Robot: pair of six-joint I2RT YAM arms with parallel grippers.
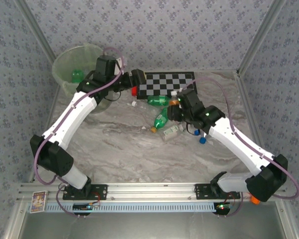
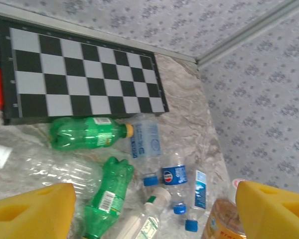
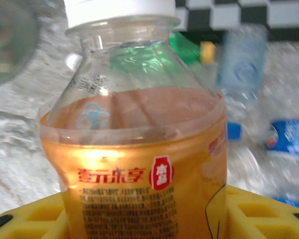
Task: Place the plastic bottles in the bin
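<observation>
Gripping the orange-brown bottle (image 3: 139,164), right fingers (image 3: 35,221) sit mostly hidden

A yellow-capped green bottle (image 2: 87,133) lies beside the checkerboard (image 2: 84,74); a second green bottle (image 2: 108,194) and blue-capped clear bottles (image 2: 174,177) lie nearer the yellow fingers (image 2: 32,211).

Left arm (image 1: 74,112): elbow low at the near left, forearm slanting up toward the back of the table.
Left gripper (image 2: 152,211): yellow fingers (image 2: 30,211) spread wide apart, nothing between them.
Right arm (image 1: 234,137): elbow out at the near right, forearm stretched inward to mid-table.
Right gripper (image 3: 144,219): yellow fingers (image 3: 35,219) pressed on either side of an orange-brown bottle (image 3: 139,149).
</observation>
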